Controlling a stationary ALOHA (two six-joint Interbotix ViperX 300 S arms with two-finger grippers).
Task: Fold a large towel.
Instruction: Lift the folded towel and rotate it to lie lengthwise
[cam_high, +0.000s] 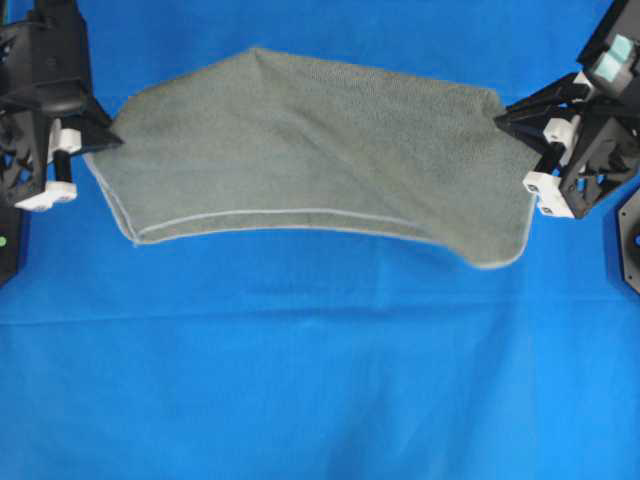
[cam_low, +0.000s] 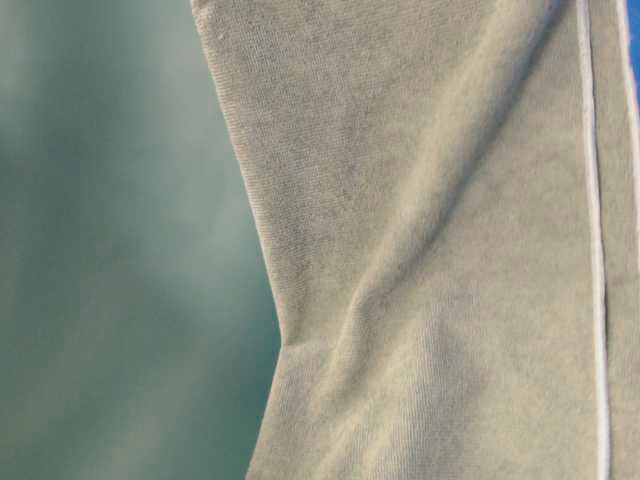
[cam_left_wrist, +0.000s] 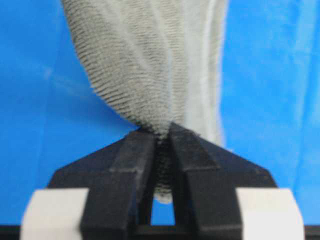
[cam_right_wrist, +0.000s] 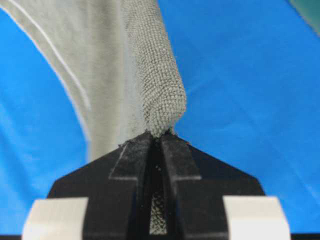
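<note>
The towel (cam_high: 310, 150), a grey-green terry cloth, hangs stretched between the two arms above the blue counter (cam_high: 300, 380), spanning most of the far half of the overhead view. Its far edge rises to a peak left of centre, and a long crease runs from that peak down toward the near right corner. A thin pale hem (cam_high: 270, 212) follows the near edge, which arches in a shallow curve and ends in a rounded corner at the near right. A second layer of cloth shows just below the hem along that near edge.

Left claw (cam_high: 100, 140): closed on the left end of the towel. In the left wrist view the two black fingers (cam_left_wrist: 132, 160) pinch a bunched fold of towel (cam_left_wrist: 150, 65), with a little cloth showing in the gap behind the tips.

Right claw (cam_high: 510, 115): closed on the right end of the towel. In the right wrist view its black fingers (cam_right_wrist: 177, 160) meet on a rolled edge of towel (cam_right_wrist: 155, 75), and the pale hem (cam_right_wrist: 60, 65) curves away at left.

In the table-level view the towel (cam_low: 430, 250) fills the frame at close range, softly creased, with the hem (cam_low: 595, 250) running vertically near the right edge; the left part of that view is blurred teal.
</note>
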